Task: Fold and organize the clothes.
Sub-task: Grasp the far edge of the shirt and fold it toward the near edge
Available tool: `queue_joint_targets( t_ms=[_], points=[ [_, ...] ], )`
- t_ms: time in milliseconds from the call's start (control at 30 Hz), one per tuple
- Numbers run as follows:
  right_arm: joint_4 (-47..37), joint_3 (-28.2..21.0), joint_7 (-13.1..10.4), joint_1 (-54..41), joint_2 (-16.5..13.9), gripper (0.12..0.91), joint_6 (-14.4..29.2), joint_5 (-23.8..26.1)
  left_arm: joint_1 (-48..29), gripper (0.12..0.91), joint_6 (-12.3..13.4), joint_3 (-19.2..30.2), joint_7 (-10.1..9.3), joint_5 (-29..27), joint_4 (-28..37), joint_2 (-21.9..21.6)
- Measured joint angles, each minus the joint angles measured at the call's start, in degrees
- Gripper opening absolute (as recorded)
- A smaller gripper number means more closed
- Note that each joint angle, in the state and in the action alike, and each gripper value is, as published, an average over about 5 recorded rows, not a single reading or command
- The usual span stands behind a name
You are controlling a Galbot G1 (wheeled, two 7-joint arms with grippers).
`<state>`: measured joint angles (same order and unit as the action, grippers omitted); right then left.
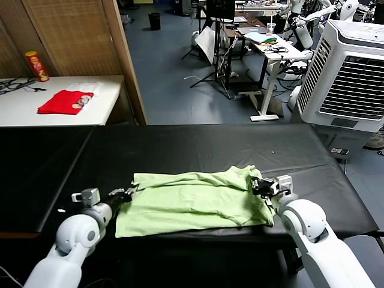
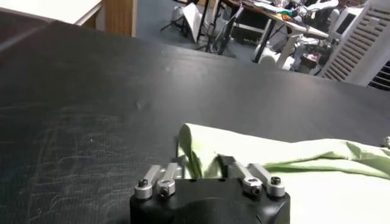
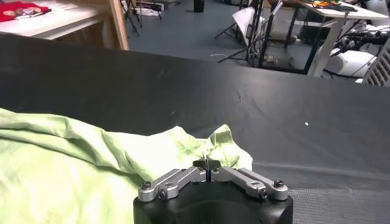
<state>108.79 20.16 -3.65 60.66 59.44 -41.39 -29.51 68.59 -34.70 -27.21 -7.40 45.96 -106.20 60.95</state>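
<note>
Low in the frame, our left pincer (image 1: pixel 127 193) is closing on an edge and our right pincer (image 1: pixel 257 185) pinches another edge of the green T-shirt (image 1: pixel 192 201) on the black bench (image 1: pixel 198 147).

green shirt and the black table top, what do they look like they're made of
T-shirt: thin, soft woven or knit cloth, probably cotton-like, matte; it lies limp with soft wrinkles and bunches where the right gripper pinches its end.
Table top: black, matte, finely textured sheet, perhaps rubber or vinyl; faint pale scuffs show in the left wrist view.
</note>
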Motion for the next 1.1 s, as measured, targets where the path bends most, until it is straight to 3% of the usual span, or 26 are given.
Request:
queue_joint_targets(
  t_ms=[200, 600, 1100],
  points=[
    [0.4, 0.3, -0.1, 0.1, 0.0, 0.121, 0.3, 0.0, -0.1, 0.129, 0.1, 0.0, 0.08, -0.1, 0.2, 0.1],
    [2.3, 2.1, -0.2, -1.7, -1.2, 0.121, 3.2, -2.1, 2.0, 0.128, 1.4, -2.5, -0.52, -1.7, -5.0, -2.0],
    [4.9, 3.1, -0.6, 2.3, -3.5, 0.121, -0.8, -0.4, 9.6, 0.128, -0.3, -8.1, -2.19, -2.0, -16.4, -5.4]
  ],
)
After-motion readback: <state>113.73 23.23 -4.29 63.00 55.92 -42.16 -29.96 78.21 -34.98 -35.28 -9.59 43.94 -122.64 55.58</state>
